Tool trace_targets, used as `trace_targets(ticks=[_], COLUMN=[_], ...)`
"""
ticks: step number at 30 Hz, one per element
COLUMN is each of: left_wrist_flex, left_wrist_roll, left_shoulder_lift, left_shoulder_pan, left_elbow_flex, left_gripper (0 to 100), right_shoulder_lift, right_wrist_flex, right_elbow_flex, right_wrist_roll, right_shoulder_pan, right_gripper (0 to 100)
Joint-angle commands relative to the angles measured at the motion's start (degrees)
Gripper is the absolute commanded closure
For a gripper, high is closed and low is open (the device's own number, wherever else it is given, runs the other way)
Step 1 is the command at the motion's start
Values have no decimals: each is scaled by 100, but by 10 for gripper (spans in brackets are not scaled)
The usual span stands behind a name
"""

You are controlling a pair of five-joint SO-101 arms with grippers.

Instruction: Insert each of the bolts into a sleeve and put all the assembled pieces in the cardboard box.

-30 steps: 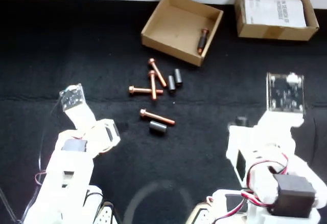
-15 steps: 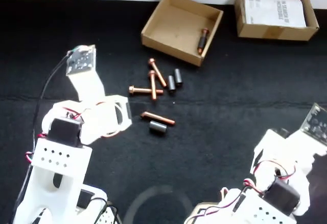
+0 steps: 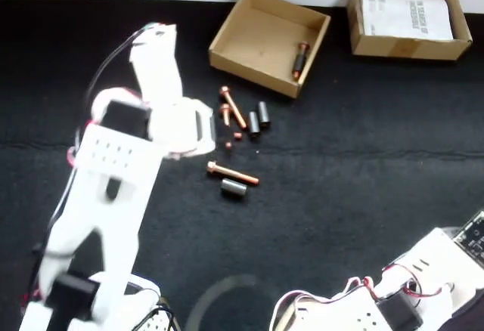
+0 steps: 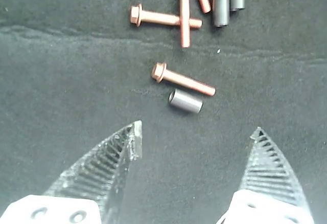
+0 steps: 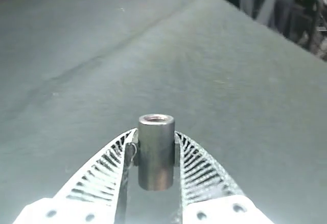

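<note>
While one gray sleeve (image 5: 156,157) stands pinched in the right hand (image 5: 155,132), a copper bolt (image 4: 183,80) and second sleeve (image 4: 185,102) lie side by side before the wide-spread left hand (image 4: 197,127); an assembled piece (image 3: 301,57) lies in the cardboard box (image 3: 257,32).

Bolt (image 4: 182,81) coppery metal, shiny; sleeve (image 5: 156,152) dark metal, smooth w/ dull sheen; cloth (image 3: 340,195) blk, matt; cardboard box (image 3: 249,72) plain, matt.
</note>
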Motion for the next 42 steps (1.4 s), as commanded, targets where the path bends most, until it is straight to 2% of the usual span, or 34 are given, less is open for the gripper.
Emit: trace_targets(ticks=[1, 11, 20, 23, 28, 31, 35, 38, 42], left_wrist_flex=[35, -18, -9, -9, -62, 44, 703, 1029, 1073], left_wrist_roll=[53, 0, -18, -316, -413, -413, -589, -668, -677], left_shoulder_lift=[778, 3257, 5648, 6352, 7459, 7908, 8092, 8075, 8066], left_shoulder_pan=[92, 57, 40, 31, -286, -462, -523, -514, -523], left_elbow_flex=[-822, -2378, -4716, -5402, -6598, -7363, -8189, -8523, -8716], left_gripper=[673, 672, 671, 673, 674, 674, 674, 674, 674], right_shoulder_lift=[-110, -154, -154, -154, -154, -154, -154, -154, -154], right_wrist_flex=[-145, -136, -136, -136, -136, -136, -145, -145, -145], right_elbow_flex=[92, 312, 312, 312, 312, 321, 435, 611, 699], right_wrist_roll=[79, 70, 70, 70, 70, 70, 70, 79, 88], right_shoulder_pan=[321, 435, 532, 532, 541, 514, 488, 488, 488], right_gripper=[992, 992, 992, 992, 992, 992, 992, 992, 992])
